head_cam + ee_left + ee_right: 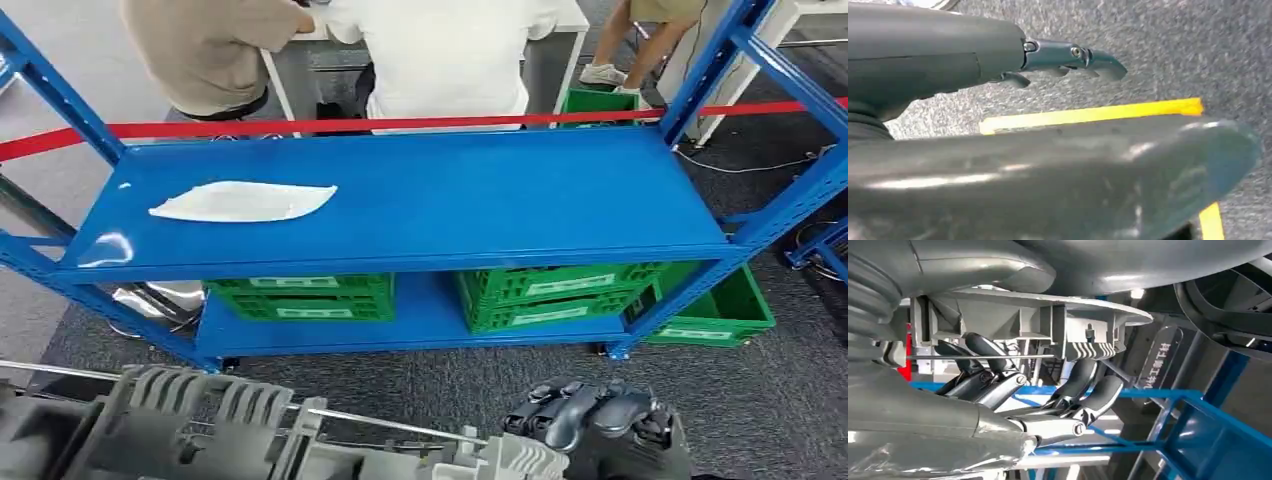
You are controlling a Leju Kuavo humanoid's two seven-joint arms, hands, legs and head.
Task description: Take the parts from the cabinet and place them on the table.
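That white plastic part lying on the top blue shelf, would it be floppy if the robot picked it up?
Probably stiff: the white plastic part lies flat and thin on the shelf. It looks light and might slide on the glossy surface if pushed.

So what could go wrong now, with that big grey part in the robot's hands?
The long grey part could clip the blue rack as it swings over. It might land on the white plastic part. The right robot hand grips only its ribbed underside, so it could slip.

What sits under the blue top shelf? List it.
Under the blue top shelf, two stacks of green crates stand on the lower shelf. Their contents are covered by the shelf above.
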